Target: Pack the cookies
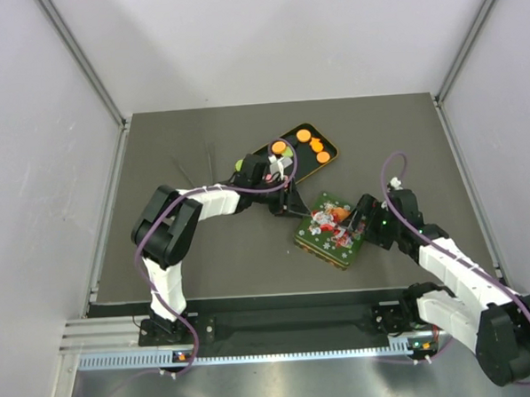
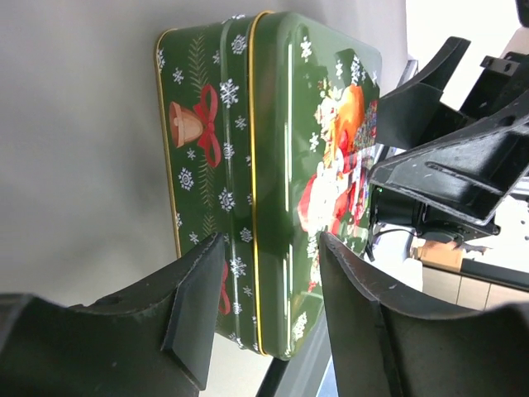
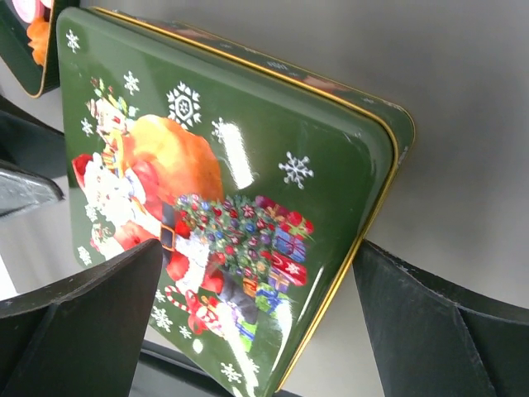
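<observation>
A closed green tin is seen lying mid-tabletop. The left pincer is spread, with the tin's far-left edge between its fingers; whether they touch cannot be told. The right pincer is spread wide about the tin's right corner. The cookies, mostly orange, are laid on a dark tray just beyond the tin, on the far side.
</observation>
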Available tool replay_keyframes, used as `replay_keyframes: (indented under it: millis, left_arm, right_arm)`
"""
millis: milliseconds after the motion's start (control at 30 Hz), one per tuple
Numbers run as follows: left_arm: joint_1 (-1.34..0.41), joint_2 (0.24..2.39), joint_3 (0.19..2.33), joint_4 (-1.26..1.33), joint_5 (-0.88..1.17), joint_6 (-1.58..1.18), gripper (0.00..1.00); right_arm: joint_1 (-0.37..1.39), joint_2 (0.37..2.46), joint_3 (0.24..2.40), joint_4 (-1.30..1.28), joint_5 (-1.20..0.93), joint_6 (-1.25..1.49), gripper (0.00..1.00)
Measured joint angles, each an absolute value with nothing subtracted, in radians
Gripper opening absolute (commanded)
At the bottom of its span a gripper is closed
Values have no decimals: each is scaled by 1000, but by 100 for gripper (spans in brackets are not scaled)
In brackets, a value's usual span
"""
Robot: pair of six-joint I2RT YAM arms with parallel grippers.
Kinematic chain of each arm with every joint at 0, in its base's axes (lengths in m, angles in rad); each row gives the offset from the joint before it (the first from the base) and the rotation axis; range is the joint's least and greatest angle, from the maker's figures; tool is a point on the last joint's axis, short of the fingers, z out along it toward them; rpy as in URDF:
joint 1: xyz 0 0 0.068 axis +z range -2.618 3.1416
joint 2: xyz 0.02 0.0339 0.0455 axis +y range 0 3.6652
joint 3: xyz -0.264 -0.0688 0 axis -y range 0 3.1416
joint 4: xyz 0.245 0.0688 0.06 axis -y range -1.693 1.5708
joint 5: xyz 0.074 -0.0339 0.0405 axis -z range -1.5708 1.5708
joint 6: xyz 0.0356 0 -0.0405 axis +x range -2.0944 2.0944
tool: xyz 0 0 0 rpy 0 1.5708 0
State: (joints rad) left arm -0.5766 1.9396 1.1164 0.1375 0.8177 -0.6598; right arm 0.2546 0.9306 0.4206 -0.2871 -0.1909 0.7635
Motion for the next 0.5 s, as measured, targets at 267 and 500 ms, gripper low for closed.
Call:
replay_keyframes:
  millis: [267, 500]
  left_arm:
    - [-586, 1940, 1064, 224, 813, -706, 56]
    - [-607, 1938, 1032, 315, 767, -758, 56]
  right_arm:
    - [256, 973, 453, -283, -179, 759, 97]
    - [257, 1029, 468, -280, -166, 733, 97]
